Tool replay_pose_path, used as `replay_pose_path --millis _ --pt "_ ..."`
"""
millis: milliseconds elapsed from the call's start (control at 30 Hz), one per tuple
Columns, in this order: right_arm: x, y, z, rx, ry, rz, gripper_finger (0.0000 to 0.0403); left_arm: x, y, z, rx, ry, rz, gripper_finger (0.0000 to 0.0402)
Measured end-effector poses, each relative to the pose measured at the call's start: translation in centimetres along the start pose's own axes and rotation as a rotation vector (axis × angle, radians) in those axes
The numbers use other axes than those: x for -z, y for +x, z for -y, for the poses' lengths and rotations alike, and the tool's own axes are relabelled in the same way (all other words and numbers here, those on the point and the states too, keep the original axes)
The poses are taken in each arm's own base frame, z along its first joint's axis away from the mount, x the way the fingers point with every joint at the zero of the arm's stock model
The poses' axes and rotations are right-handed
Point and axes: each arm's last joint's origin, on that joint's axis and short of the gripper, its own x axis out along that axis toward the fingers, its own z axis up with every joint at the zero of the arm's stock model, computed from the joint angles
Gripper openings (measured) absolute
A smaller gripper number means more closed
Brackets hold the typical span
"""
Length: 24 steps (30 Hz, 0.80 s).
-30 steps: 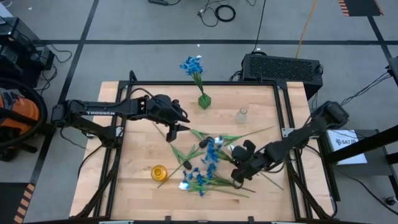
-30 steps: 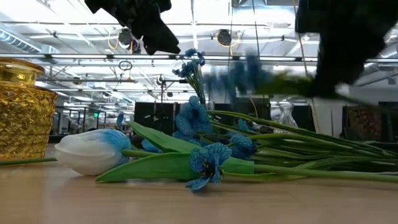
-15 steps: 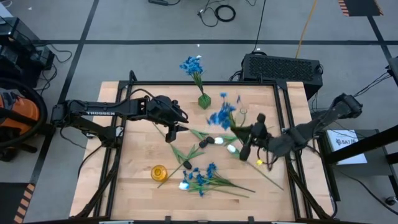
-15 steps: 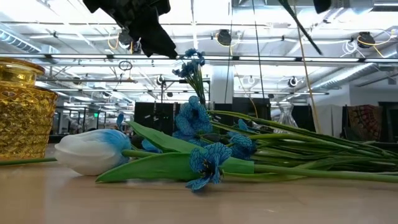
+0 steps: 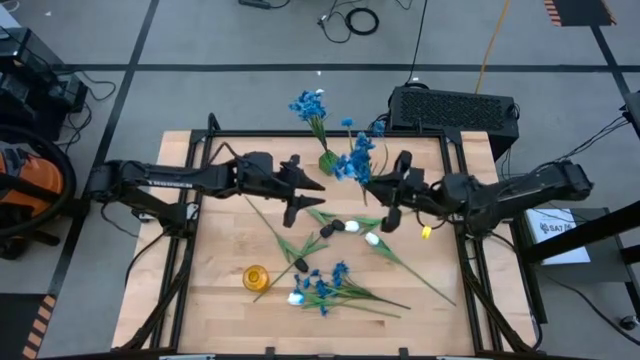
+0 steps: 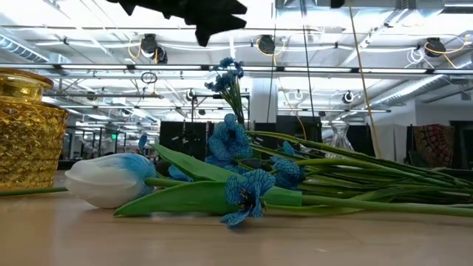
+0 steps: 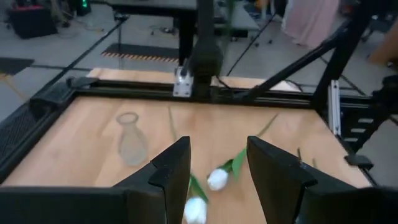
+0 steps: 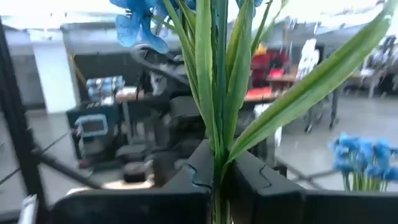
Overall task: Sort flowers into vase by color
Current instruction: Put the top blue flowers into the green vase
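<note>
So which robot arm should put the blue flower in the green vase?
The left one, after the right one hands it the flower. The right gripper is already shut on the stem of the blue flower, close beside the small green vase. The left gripper hangs open and empty.

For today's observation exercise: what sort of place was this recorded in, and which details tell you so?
Most likely a robotics lab or industrial workshop. The wooden table sits in a black metal frame on a concrete floor with loose cables, and the low view shows a large hall with exposed ceiling beams and strip lights.
</note>
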Motion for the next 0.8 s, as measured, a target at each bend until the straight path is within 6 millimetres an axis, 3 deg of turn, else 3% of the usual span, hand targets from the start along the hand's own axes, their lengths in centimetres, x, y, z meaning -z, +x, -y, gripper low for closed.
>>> replay_pose_path --millis 167,400,800 --pt "2.6 0.9 0.5 -0.021 0.013 0.144 0.0013 1.0 1.6 0.3 0.016 0.026 -0.011 0.0164" --pt "4.0 2.1 0.6 -0.023 0.04 0.274 0.0013 1.3 3.0 0.0 -0.015 0.065 0.043 0.0164" --pt "6.3 3.8 1.4 -0.049 0.067 0.28 0.0013 1.3 3.4 -0.2 -0.048 0.082 0.075 0.0164"
